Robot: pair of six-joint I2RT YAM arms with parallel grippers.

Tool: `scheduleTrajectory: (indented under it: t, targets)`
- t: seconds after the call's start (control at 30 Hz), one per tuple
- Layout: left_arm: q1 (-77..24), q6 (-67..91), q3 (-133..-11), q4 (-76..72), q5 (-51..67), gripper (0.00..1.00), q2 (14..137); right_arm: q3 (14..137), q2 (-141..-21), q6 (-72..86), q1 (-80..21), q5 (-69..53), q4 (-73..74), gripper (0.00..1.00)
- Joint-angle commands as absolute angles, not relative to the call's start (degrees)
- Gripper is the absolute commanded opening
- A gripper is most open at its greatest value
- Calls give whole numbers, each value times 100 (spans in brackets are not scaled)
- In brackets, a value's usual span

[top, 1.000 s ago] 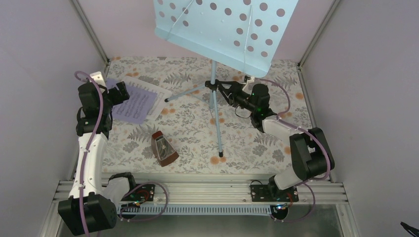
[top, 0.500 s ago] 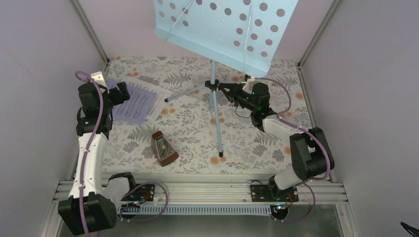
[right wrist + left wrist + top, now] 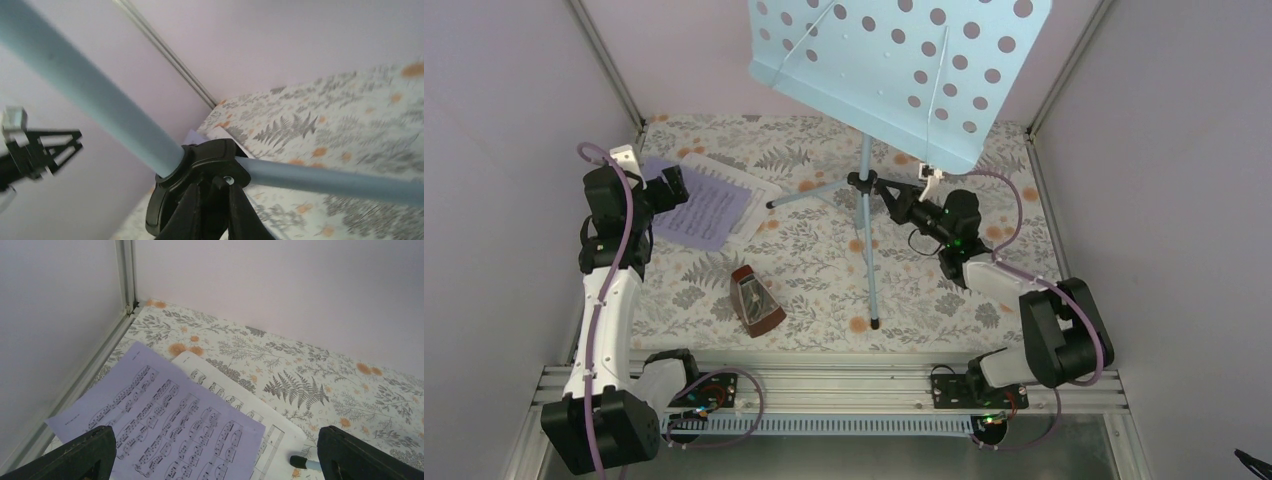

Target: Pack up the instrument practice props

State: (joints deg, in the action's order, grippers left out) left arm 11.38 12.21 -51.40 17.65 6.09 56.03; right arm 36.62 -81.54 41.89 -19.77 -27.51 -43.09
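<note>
Music stand point(image 3: 874, 80): light blue, desk dotted with round perforations.
Hub collar point(image 3: 205, 157): black.
Lavender page point(image 3: 165, 425): black printed staves.
White page point(image 3: 225, 390): same black print.
Metronome point(image 3: 754, 303): reddish-brown, paler face.
Table cover point(image 3: 814, 265): pale ground, grey fern leaves, orange blossoms.

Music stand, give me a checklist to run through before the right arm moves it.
1. Right tool shut on the music stand at its black hub: ok.
2. Left tool open, holding nothing: ok.
3. Metronome apart from the stand's legs: ok.
4. Foot tip off the sheet-music pages: cannot tell, it sits at the white page's edge.
5. All feet on the table: cannot tell, one is hidden.
</note>
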Motion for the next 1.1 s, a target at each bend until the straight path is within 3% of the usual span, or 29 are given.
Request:
scheduleTrajectory:
  t: [0.0, 0.33, 0.43, 0.53, 0.63, 0.7, 0.73, 0.9, 1.07]
  targets:
    - [1116, 1169, -5098, 1615, 701, 100, 5635, 3295, -7950, 1617, -1950, -2947, -5117, 4]
    - [1113, 1177, -5089, 1614, 737, 100, 5679, 3285, -7800, -1260, -2096, -2566, -4628, 5]
    - [1113, 1178, -5098, 1613, 755, 100, 5689, 3313, -7717, -1808, -2144, -2139, -4392, 8]
    - [1115, 1178, -5091, 1613, 754, 100, 5688, 3311, -7565, -1713, -2140, -1923, -4342, 18]
    - [1116, 1169, -5088, 1614, 742, 100, 5675, 3311, -7172, -915, -2145, -1754, -4252, 38]
    - [1116, 1169, -5087, 1614, 738, 100, 5684, 3254, -6868, -216, -2145, -1651, -4114, 57]
    - [1116, 1169, -5085, 1622, 740, 100, 5683, 3195, -6713, 193, -2138, -1683, -4084, 60]
    - [1103, 1182, -5088, 1612, 784, 100, 5693, 3027, -6132, 2617, -2118, -1956, -3656, 70]
    - [1098, 1176, -5071, 1608, 784, 100, 5660, 3274, -5933, 5214, -2118, -2151, -2654, 69]
